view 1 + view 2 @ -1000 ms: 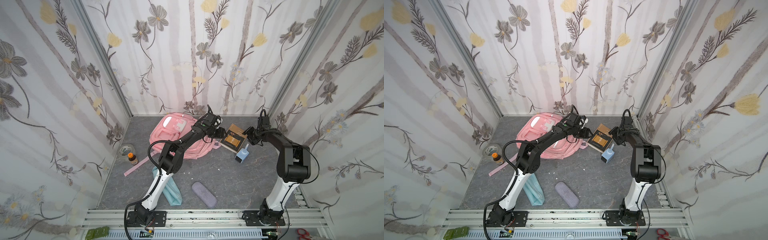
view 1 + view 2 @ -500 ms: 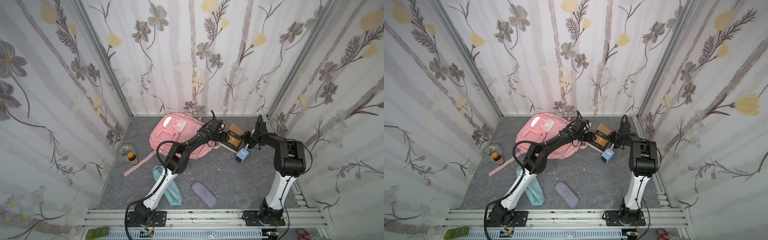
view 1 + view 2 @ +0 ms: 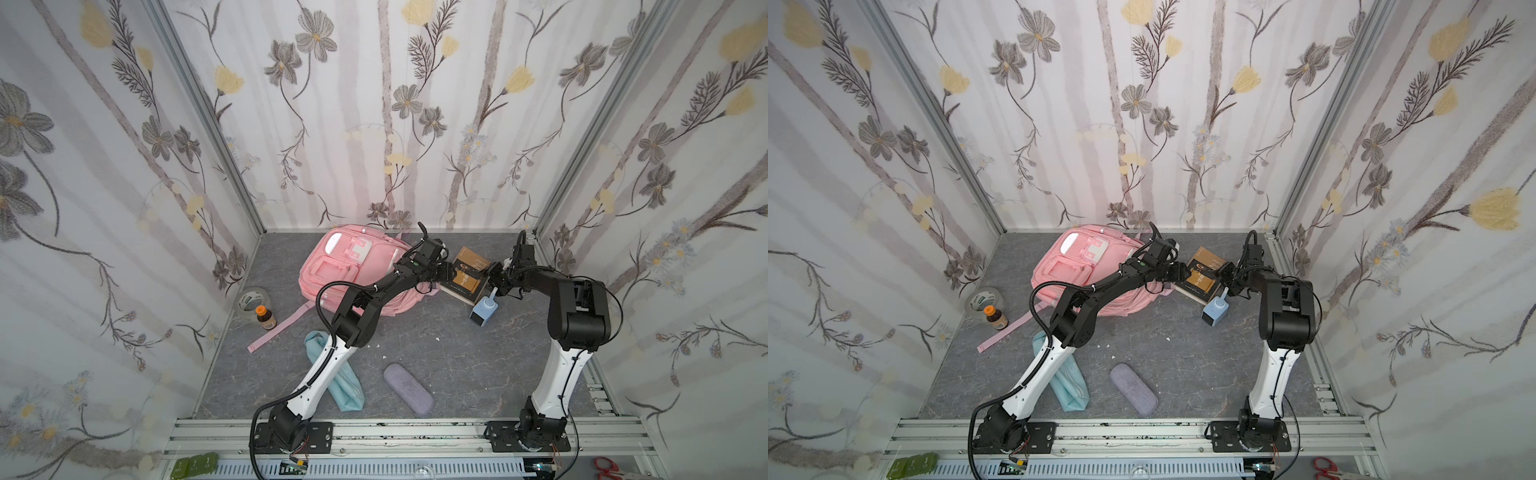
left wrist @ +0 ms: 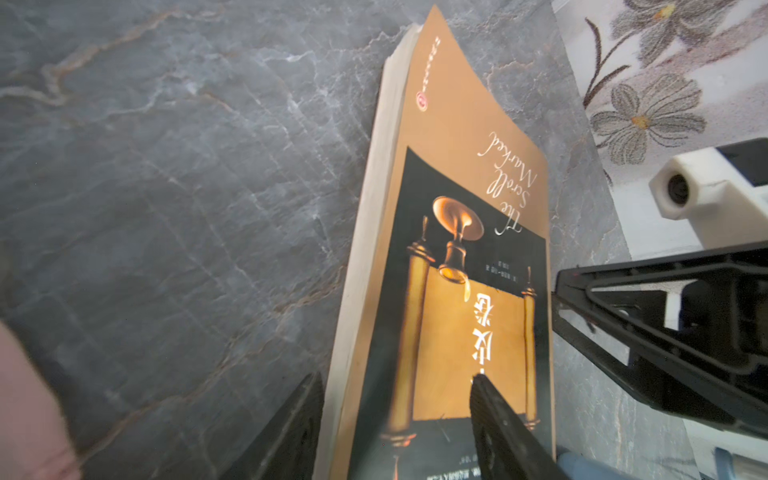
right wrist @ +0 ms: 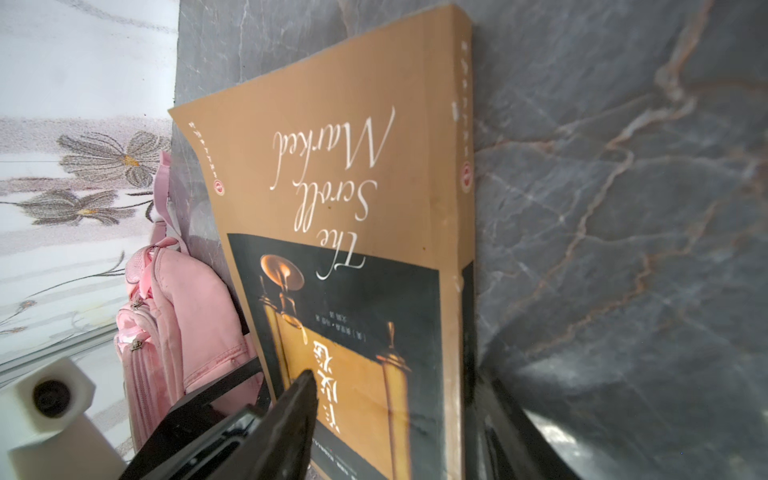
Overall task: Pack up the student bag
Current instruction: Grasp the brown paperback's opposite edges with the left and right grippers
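Note:
The pink student bag (image 3: pixel 353 266) (image 3: pixel 1084 270) lies flat near the back wall. Just right of it a tan book (image 3: pixel 469 272) (image 3: pixel 1202 274) with a dark scroll picture lies on the grey floor. My left gripper (image 3: pixel 446 272) (image 4: pixel 395 378) is at the book's bag-side edge, open, one finger low beside the pages and one over the cover (image 4: pixel 457 166). My right gripper (image 3: pixel 494 276) (image 5: pixel 395 376) faces it at the spine side, open, one finger over the cover (image 5: pixel 353 104) and one by the spine. Whether any finger presses the book is unclear.
A light-blue gadget (image 3: pixel 484 309) stands just in front of the book, under my right arm. A tape roll (image 3: pixel 251 300) and small orange-capped bottle (image 3: pixel 266 318) sit by the left wall. A teal pouch (image 3: pixel 345 382) and purple case (image 3: pixel 408 388) lie near the front.
My left gripper has come down at the book's edge. My right gripper has come down and left onto the book's spine side, and its jaws have narrowed a little.

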